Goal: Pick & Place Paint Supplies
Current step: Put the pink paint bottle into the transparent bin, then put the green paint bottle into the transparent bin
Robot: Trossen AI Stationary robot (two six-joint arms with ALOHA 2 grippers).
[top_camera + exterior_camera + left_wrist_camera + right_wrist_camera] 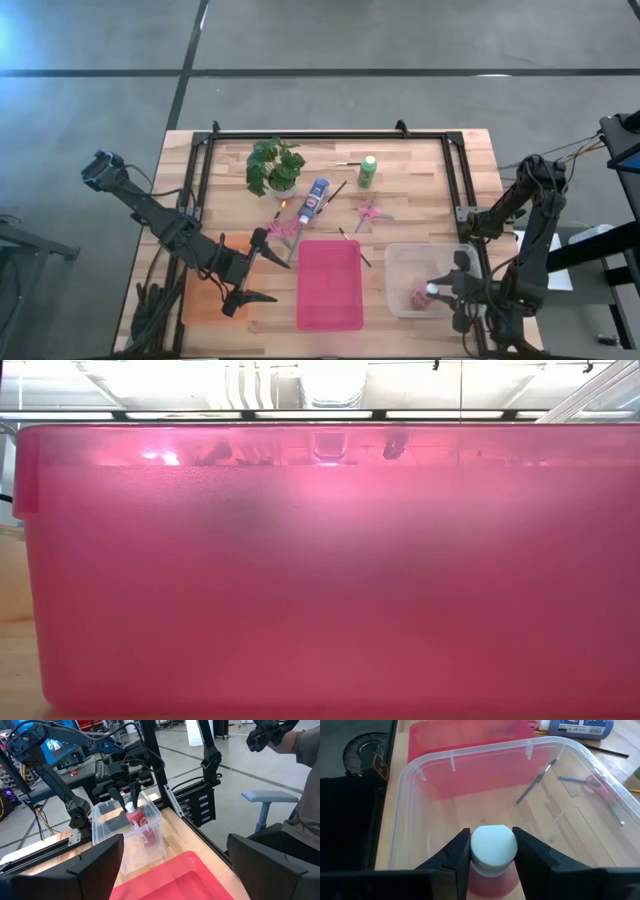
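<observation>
The pink-red paint bottle (492,857) is clamped by its white cap between the two fingers (455,855) of the right gripper (447,292), one finger pressed to each side of the cap. The bottle is held tilted inside the clear plastic bin (405,785), with the bin's walls all around the fingers and the wooden table (420,190) seen through its floor below them. Beyond the fingertips, past the bin's far wall, the pink tray (329,283) is seen, and farther off the blue-and-white bottle (316,198) lies on its side. A dark-handled brush (535,782) and pink-handled scissors (369,212) are seen through the bin's wall, out on the table.

The left gripper (243,281) is spread wide with nothing between its fingers (85,865); the pink tray lies just ahead of them, the clear bin beyond that. The green bottle (368,171) stands upright well away from both grippers, near the potted plant (274,166).
</observation>
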